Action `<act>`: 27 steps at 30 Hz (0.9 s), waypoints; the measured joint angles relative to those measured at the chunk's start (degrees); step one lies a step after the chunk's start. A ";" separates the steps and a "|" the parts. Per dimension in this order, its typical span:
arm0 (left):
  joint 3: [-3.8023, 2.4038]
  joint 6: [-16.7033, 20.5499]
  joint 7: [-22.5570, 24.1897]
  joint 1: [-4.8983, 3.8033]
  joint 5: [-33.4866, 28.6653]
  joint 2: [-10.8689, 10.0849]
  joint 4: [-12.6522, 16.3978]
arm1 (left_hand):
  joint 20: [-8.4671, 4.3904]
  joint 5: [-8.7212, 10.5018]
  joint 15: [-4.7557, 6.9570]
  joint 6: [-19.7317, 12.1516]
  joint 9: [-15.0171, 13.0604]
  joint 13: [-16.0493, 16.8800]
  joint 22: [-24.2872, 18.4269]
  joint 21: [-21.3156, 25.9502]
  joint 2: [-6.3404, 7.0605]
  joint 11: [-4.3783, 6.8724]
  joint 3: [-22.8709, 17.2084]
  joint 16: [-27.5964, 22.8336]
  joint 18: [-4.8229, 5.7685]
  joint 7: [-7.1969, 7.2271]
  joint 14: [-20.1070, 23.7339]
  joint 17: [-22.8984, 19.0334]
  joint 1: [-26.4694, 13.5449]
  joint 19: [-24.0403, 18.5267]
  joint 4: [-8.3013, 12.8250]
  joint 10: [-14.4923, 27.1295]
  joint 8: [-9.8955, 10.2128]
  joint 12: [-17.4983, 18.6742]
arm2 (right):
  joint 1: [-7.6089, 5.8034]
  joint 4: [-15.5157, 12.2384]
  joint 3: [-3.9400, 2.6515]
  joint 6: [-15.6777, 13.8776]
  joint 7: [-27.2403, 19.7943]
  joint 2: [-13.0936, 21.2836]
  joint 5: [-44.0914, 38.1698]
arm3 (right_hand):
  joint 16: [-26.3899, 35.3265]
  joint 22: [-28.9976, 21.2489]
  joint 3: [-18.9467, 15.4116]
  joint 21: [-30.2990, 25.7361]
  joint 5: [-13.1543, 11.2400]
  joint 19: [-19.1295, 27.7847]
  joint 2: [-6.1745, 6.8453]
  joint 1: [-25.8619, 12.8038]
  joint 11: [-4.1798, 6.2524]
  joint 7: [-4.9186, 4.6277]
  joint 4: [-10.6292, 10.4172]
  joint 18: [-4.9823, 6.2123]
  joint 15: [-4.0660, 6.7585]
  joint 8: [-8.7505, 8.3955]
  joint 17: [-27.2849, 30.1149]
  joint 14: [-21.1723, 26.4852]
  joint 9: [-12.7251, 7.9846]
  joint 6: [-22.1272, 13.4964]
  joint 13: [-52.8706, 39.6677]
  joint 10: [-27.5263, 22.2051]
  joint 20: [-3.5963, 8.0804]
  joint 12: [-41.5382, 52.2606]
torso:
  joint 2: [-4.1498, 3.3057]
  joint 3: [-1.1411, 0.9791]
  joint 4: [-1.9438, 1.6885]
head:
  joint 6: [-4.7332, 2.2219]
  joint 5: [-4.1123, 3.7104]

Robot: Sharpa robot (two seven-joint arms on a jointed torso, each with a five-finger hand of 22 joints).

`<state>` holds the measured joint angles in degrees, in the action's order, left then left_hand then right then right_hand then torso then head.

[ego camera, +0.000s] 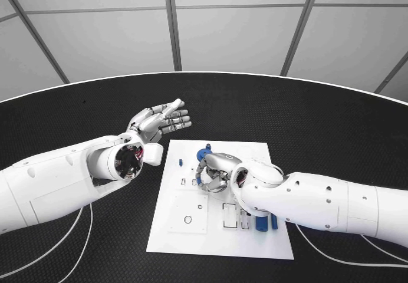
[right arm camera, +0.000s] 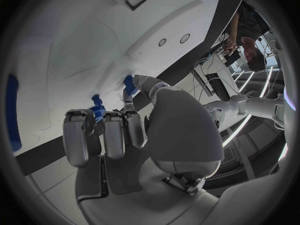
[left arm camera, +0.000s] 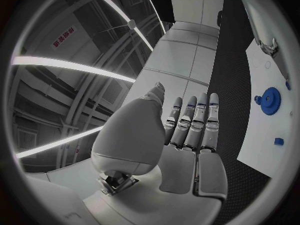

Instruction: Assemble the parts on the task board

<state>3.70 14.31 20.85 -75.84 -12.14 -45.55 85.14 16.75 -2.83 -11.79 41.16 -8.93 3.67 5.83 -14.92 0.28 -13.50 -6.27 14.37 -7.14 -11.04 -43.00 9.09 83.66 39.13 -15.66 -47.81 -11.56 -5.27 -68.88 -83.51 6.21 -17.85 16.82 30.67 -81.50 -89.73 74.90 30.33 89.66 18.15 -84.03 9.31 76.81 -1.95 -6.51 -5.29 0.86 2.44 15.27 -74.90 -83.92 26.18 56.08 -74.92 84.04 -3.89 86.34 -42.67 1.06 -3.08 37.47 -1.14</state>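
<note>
- Head view: the right hand (ego camera: pixel 217 171) lay low over the task board (ego camera: pixel 213 236), fingers curled down among the parts. A blue gear (ego camera: pixel 204 154) sat just beyond its fingertips. Two blue pins (ego camera: pixel 273 221) lay side by side on the board behind that hand, beside its wrist, and one small blue peg (ego camera: pixel 180 161) stood off to its side.
- The left hand (ego camera: pixel 161 121) hovered over the table (ego camera: pixel 340 130), apart from the board, fingers spread and holding nothing.
- Left wrist view: past the empty left hand (left arm camera: pixel 190 130), one blue gear (left arm camera: pixel 270 101) and one small blue piece (left arm camera: pixel 279 141) rested on the white board.
- Right wrist view: the right hand's (right arm camera: pixel 119 130) fingers curled around small blue parts (right arm camera: pixel 98 110); whether they actually pinched one I could not tell.
- The parts looked light, rigid and smooth plastic, so probably slippery; a fingertip pinch across the gear's toothed rim or a pin's middle should suit best.
</note>
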 measured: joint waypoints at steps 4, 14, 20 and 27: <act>0.00 0.02 -0.02 0.00 0.00 -0.05 0.03 | 0.00 0.00 0.00 0.00 0.00 0.00 -0.05 0.00 0.00 0.00 0.00 0.00 0.00 0.00 0.00 0.00 0.00 0.00 0.00 0.00 0.00 0.00 | 0.00 0.07 0.00 0.12 0.22 -0.05 0.00 | 0.00 0.00 -0.06 0.00 0.01 0.00 0.00 0.00 0.00 0.10 0.06 0.00 0.00 0.17 0.00 0.00 0.02 -0.10 0.00 0.00 0.00 -0.08 | 0.00 0.01 -0.03 | 0.08 0.00; 0.00 0.05 -0.04 0.00 0.00 -0.09 0.08 | 0.00 0.00 0.00 0.00 0.00 0.00 -0.05 0.00 0.00 0.00 0.00 0.00 0.00 0.00 0.00 0.00 0.00 0.00 0.00 0.00 0.00 0.00 | 0.00 0.07 0.00 0.22 0.43 -0.24 0.00 | 0.00 0.00 -0.07 0.00 0.02 0.00 0.00 0.00 0.00 -0.04 0.06 0.00 -0.21 0.63 -0.04 -0.21 0.01 -0.45 0.01 0.00 0.00 -0.30 | -0.01 0.00 -0.03 | 0.28 -0.04; 0.00 0.06 -0.04 0.00 0.00 -0.10 0.09 | 0.00 0.00 0.00 0.00 0.00 0.00 -0.04 0.00 0.00 0.00 0.00 0.00 0.00 0.00 0.00 0.00 0.00 0.00 0.00 0.00 0.00 0.00 | 0.00 0.15 0.00 0.56 0.65 -0.27 0.00 | 0.00 0.00 -0.07 -0.02 0.02 0.00 0.09 -0.08 0.00 -0.12 0.06 0.00 -0.21 0.94 -0.04 -0.21 -0.04 -0.73 0.01 0.00 0.00 -0.30 | -0.01 0.00 0.01 | 0.34 0.03; 0.00 0.06 -0.08 0.00 0.00 -0.13 0.15 | 0.00 0.00 0.00 0.00 0.00 0.00 -0.04 0.00 0.00 0.00 0.00 0.00 0.00 0.00 0.00 0.00 0.00 0.00 0.00 0.00 0.00 0.00 | 0.00 0.27 0.00 0.63 0.74 -0.31 0.00 | 0.00 0.00 -0.22 -0.02 0.02 0.00 0.69 -0.68 0.00 -0.32 0.21 0.00 -0.39 1.59 -0.03 -0.02 -0.10 -0.95 0.01 0.00 0.00 -0.64 | -0.01 0.01 0.02 | 0.38 0.05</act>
<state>3.70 14.37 20.77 -75.84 -12.14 -45.68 85.29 16.75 -2.83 -11.79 41.16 -8.94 3.67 5.79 -14.92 0.28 -13.50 -6.27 14.37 -7.14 -11.04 -42.99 9.09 83.66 39.13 -15.66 -47.81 -11.56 -5.27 -68.87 -83.24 6.21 -17.22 17.56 30.36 -81.50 -89.73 74.90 30.11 89.64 18.17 -84.03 10.00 76.12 -1.95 -6.83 -5.08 0.85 2.05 16.86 -74.94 -83.94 26.08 55.13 -74.91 84.04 -3.89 85.70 -42.68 1.07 -3.06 37.86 -1.09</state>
